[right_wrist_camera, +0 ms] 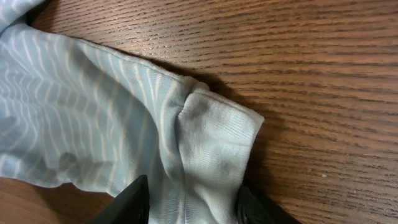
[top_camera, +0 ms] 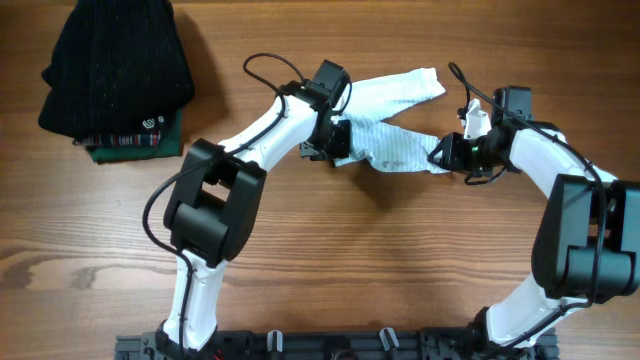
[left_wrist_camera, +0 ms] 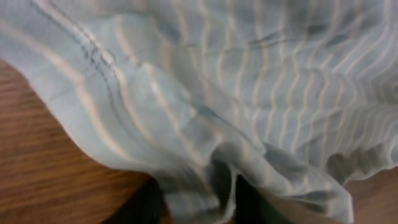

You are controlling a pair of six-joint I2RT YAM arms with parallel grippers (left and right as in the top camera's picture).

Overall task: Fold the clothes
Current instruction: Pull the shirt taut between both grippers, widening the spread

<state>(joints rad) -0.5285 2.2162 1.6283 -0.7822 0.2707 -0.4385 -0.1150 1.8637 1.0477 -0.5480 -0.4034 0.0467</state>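
Observation:
The clothes are one small pale blue-white striped garment lying crumpled at the table's middle back, with one sleeve reaching up to the right. My left gripper is at its left edge. In the left wrist view the striped fabric fills the frame and bunches between the dark fingers, which are closing on it. My right gripper is at the garment's lower right corner. In the right wrist view a plain cuff of the garment lies between the fingers.
A black knit garment lies on a dark green garment with plaid trim at the table's back left, well apart from both arms. Bare wood shows in front of the garment.

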